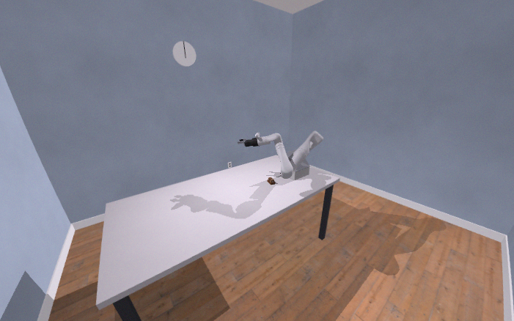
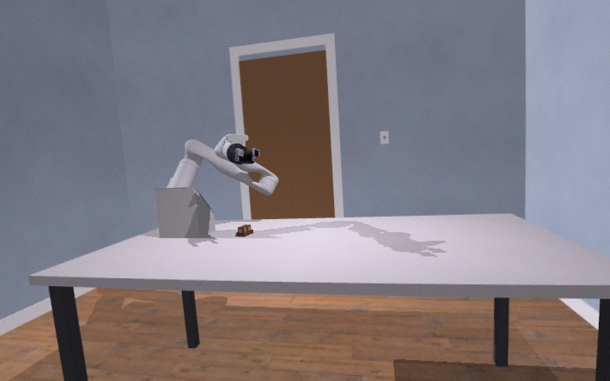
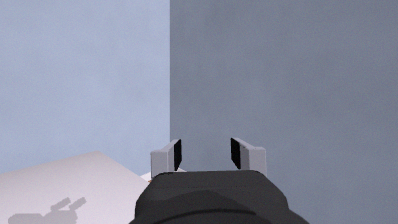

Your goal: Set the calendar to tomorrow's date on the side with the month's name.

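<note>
The wooden calendar (image 1: 271,183) (image 2: 245,233) is a small brown block-like thing on the table, close to the robot's base. Its tray and cubes are too small to tell apart well, and no digits or month name can be read. It is not visible in the wrist view. My gripper (image 1: 240,141) (image 2: 247,153) (image 3: 206,149) is open and empty. It is held high above the table, pointing away from the base, well clear of the calendar.
The white table (image 1: 150,239) (image 2: 325,264) (image 3: 75,175) carries the arm's grey base (image 1: 301,173) (image 2: 178,215) beside the calendar. The arm's shadow falls across the table top. A door (image 2: 288,137) and walls stand beyond the table.
</note>
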